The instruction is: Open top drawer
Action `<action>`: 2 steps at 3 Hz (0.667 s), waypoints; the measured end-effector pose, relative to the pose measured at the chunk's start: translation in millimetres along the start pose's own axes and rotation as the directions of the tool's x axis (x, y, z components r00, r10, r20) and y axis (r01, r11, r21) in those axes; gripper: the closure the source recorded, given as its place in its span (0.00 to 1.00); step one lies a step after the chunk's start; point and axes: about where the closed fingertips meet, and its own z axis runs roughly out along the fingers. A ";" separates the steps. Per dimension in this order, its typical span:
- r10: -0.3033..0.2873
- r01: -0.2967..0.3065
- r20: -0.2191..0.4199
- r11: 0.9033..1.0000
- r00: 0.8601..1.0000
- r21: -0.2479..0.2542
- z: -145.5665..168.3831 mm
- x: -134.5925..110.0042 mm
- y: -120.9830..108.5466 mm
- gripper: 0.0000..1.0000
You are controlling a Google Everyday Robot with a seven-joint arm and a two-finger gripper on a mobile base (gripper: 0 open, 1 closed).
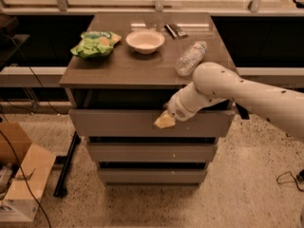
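Observation:
The top drawer (pixel 118 123) is the widest grey front, just under the brown-grey cabinet top (pixel 137 65). It stands pulled out a little, with a dark gap showing above its front. My gripper (pixel 165 121), with a yellowish tip, rests against the upper edge of this drawer front, right of its middle. My white arm (pixel 247 96) reaches in from the right. Two shorter grey drawer fronts (pixel 152 152) sit below and look closed.
On the cabinet top lie a green chip bag (pixel 95 43), a white bowl (pixel 145 41), a clear plastic bottle (pixel 191 57) and a dark bar (pixel 174 30). A cardboard box (pixel 21 184) and cables sit on the floor at left. Dark shelves flank the cabinet.

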 end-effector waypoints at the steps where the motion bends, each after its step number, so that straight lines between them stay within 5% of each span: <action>1: 0.000 0.000 0.000 1.000 1.000 0.000 0.2 -0.5 -0.5 0.84; 2: 0.000 0.000 0.000 1.000 1.000 0.000 -0.5 -1.0 -0.5 0.83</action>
